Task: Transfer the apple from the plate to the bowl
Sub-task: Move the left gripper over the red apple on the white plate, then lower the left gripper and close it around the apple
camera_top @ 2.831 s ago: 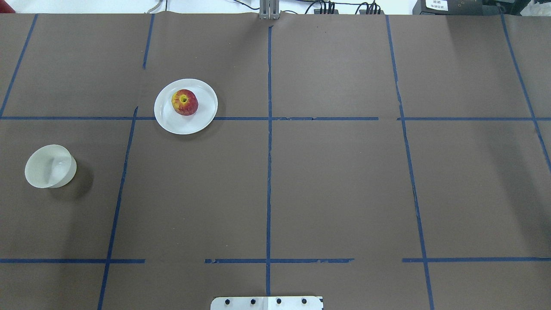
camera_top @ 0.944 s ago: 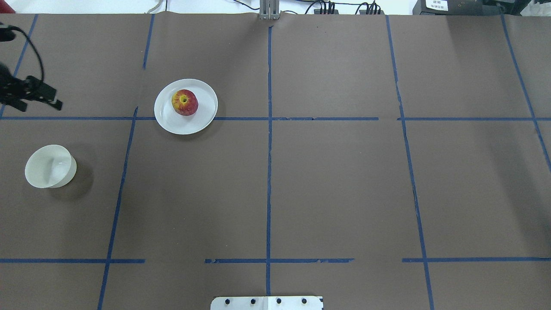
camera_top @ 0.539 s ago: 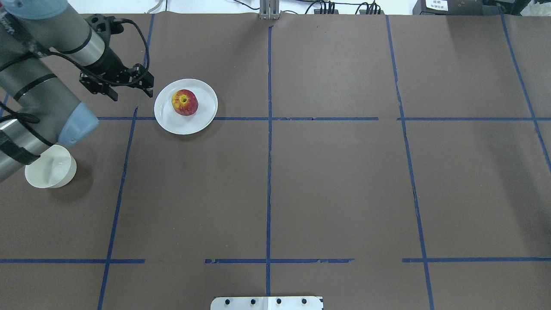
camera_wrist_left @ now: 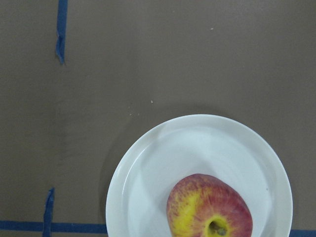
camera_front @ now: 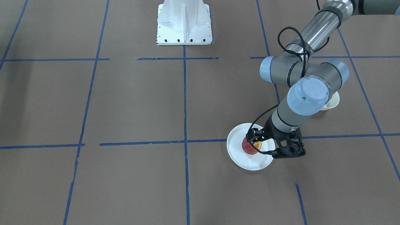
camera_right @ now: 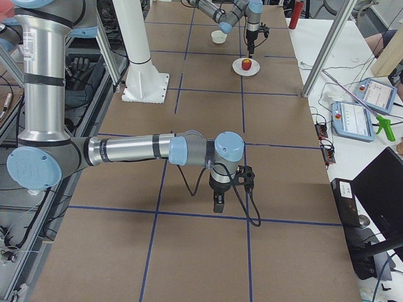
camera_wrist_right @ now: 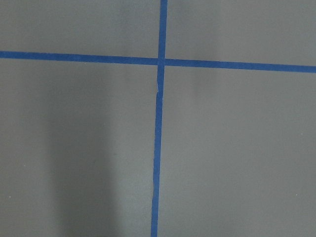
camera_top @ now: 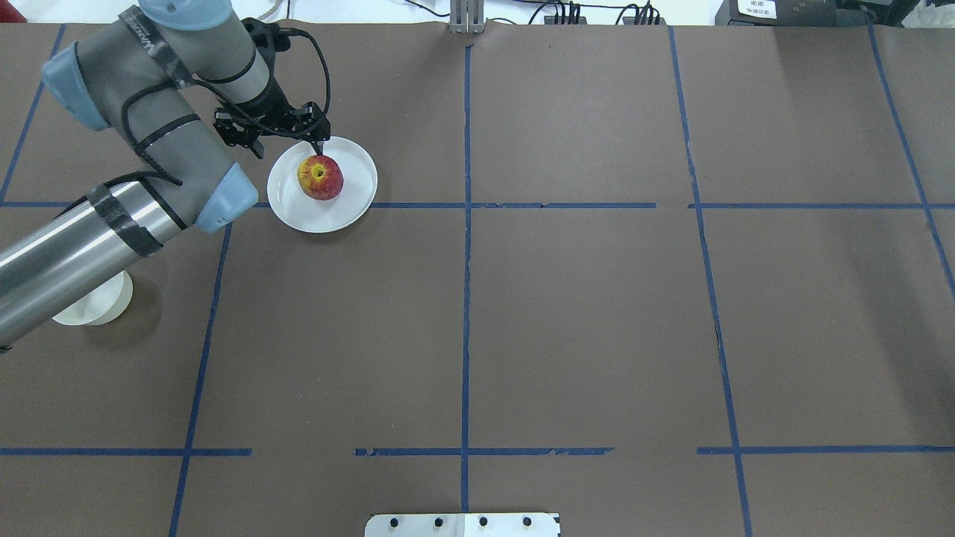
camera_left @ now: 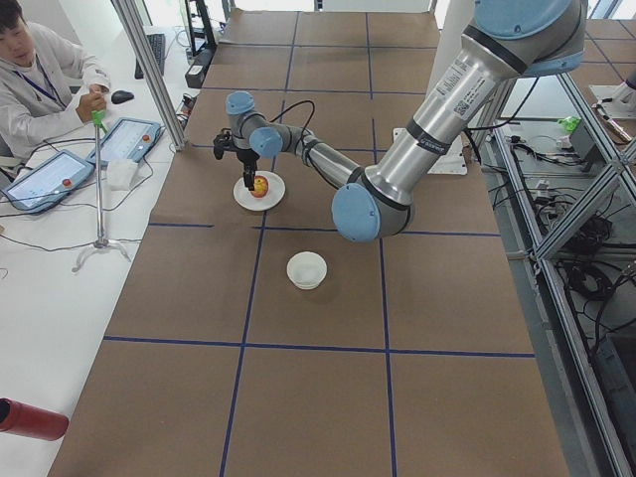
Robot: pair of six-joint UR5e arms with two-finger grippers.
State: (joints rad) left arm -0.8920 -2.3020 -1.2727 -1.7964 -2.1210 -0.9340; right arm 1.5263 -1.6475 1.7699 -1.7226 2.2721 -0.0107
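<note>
Left gripper (camera_top: pixel 289 148) spread over plate (camera_top: pixel 353 200) rim, 1 finger near apple (camera_top: pixel 321 177); bowl (camera_left: pixel 306 281) well apart.

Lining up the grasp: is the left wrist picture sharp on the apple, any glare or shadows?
Left wrist view: sharp, no glare, small red-and-yellow apple cropped at the bottom edge, soft shadow beside the flat white plate. Overhead view: left arm covers part of the deep white bowl.
</note>
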